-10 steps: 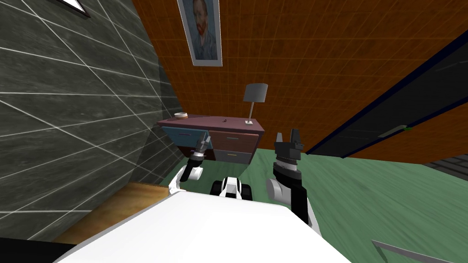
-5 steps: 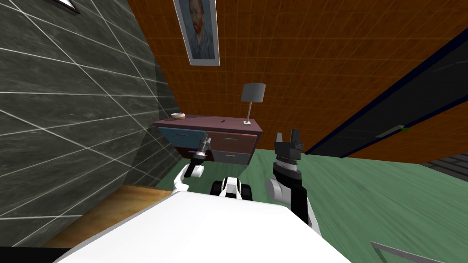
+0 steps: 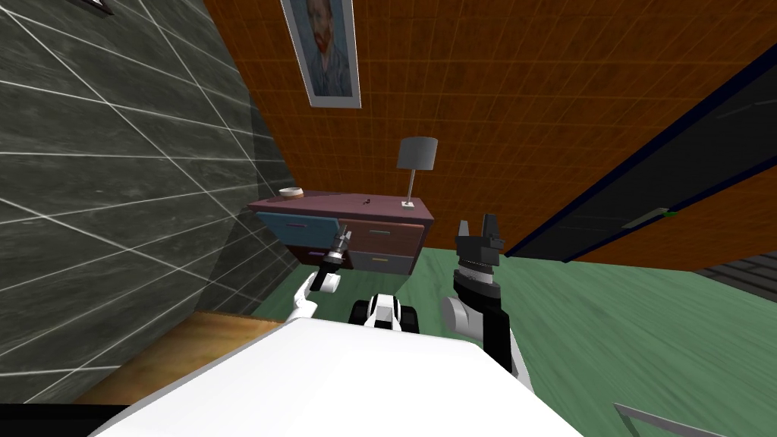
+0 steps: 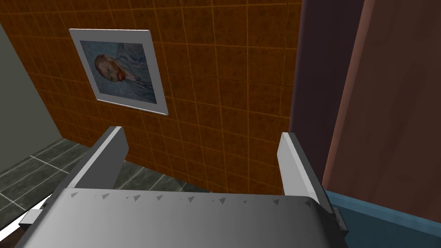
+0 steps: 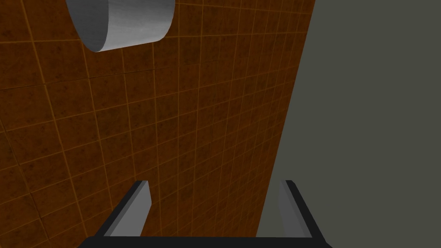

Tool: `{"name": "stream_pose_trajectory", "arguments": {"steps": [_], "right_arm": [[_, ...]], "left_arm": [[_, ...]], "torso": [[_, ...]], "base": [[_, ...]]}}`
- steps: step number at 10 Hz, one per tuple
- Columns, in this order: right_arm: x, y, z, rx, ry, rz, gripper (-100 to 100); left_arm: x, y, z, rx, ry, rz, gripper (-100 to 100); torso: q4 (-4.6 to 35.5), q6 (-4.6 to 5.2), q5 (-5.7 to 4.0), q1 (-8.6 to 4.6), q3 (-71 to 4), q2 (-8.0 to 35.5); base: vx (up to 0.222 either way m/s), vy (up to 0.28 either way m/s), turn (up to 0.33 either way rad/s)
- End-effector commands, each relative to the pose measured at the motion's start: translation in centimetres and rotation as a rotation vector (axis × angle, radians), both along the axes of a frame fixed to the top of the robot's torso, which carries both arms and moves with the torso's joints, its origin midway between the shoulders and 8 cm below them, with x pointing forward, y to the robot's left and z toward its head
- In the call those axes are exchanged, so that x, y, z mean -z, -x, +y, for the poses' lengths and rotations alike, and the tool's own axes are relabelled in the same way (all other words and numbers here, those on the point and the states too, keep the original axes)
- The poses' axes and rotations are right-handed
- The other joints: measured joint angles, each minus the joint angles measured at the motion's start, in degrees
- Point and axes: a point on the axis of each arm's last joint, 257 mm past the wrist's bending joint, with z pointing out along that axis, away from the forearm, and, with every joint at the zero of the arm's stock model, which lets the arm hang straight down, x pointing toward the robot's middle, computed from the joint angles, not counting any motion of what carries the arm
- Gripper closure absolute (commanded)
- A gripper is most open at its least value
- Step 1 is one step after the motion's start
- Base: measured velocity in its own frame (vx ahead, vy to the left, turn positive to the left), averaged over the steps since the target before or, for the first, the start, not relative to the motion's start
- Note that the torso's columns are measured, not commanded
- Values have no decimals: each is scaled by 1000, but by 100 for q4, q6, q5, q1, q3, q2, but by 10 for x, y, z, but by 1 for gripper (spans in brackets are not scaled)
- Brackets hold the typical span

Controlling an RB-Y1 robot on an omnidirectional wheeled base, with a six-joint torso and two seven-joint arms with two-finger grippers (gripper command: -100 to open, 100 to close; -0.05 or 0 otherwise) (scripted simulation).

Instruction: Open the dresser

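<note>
1. Maroon-topped dresser [image 3: 357, 205] stands against the orange tiled wall, ahead-left of me. Its long axis runs along the wall and its drawer fronts face me.
2. Top-left blue drawer [image 3: 300, 225] looks shut. Opening hasn't begun; next needs a grip on the top-right drawer's front and a straight pull toward me.
3. My left end effector [image 3: 343, 237] is just beside the drawer's edge, fingers wide apart, empty.
4. My right end effector [image 3: 476, 224] is raised, well apart, spread, empty.

Cannot tell what the tiny dark speck [image 3: 366, 201] on the dresser [image 3: 383, 235] top is, centre of frame. Loses the top of the portrait [image 3: 320, 53] to the upper edge. Sees the lower left drawer [image 3: 303, 254] only partly, behind the left gripper [image 3: 344, 240].
</note>
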Motion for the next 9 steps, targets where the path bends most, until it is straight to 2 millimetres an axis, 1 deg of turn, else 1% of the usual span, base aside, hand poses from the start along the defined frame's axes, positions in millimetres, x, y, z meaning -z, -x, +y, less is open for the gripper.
{"name": "stream_pose_trajectory", "arguments": {"steps": [1, 2, 4, 5, 6, 7, 9], "right_arm": [[0, 0, 0, 0, 0, 0, 0], [0, 0, 0, 0, 0, 0, 0], [0, 0, 0, 0, 0, 0, 0], [0, 0, 0, 0, 0, 0, 0], [0, 0, 0, 0, 0, 0, 0], [0, 0, 0, 0, 0, 0, 0], [0, 0, 0, 0, 0, 0, 0]], "left_arm": [[17, -10, 2, -11, 8, 34, -100], [21, -10, 3, -12, 9, 43, -100], [36, -21, 5, -24, 21, 71, -100], [46, -21, 7, -27, 22, 92, -100], [53, -27, 7, -32, 28, 106, -100], [58, -27, 8, -33, 28, 116, -100], [71, -36, 10, -43, 39, 145, -100]], "torso": [[-1, -1, 0, 0, -1, -1], [-1, 0, -1, -4, -2, -3], [-2, 0, 0, -1, -3, -5], [-3, 0, -2, -9, -6, -9], [-2, -1, -2, -3, -3, -3], [0, 0, 0, 1, 0, 1], [0, 0, 1, 1, 0, 0]], "base": [[24, -43, -12], [23, -34, -5], [40, -51, -14], [40, -56, -5], [31, -47, -10], [24, -33, -6], [33, -48, -15]]}}
